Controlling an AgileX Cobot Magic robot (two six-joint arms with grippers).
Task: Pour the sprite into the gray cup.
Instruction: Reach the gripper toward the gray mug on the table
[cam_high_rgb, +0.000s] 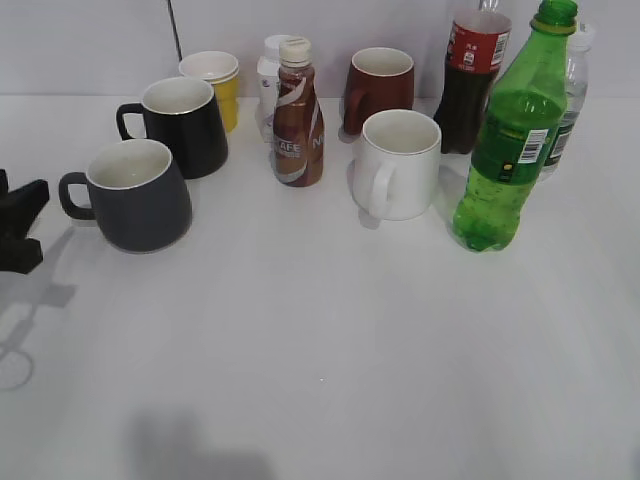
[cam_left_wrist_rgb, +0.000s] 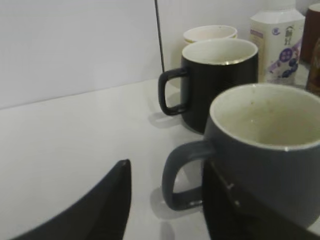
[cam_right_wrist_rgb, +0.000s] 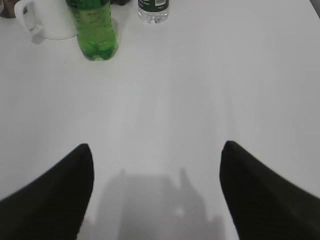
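The gray cup (cam_high_rgb: 140, 195) stands upright at the left of the table, its handle pointing left. It fills the right of the left wrist view (cam_left_wrist_rgb: 265, 150), cream inside. My left gripper (cam_high_rgb: 25, 225) is open just left of the handle; in the left wrist view (cam_left_wrist_rgb: 167, 200) the handle shows between the two fingers. The sprite (cam_high_rgb: 510, 140) stands upright at the right, cap on. It also shows at the top left of the right wrist view (cam_right_wrist_rgb: 92, 30). My right gripper (cam_right_wrist_rgb: 157, 170) is open and empty over bare table, well short of the bottle. It is out of the exterior view.
A glossy black mug (cam_high_rgb: 185, 125) stands behind the gray cup, with a yellow cup (cam_high_rgb: 215, 85) behind it. A brown coffee bottle (cam_high_rgb: 298, 115), a white mug (cam_high_rgb: 398, 160), a maroon mug (cam_high_rgb: 380, 88), a cola bottle (cam_high_rgb: 470, 80) and a water bottle (cam_high_rgb: 565, 110) crowd the back.
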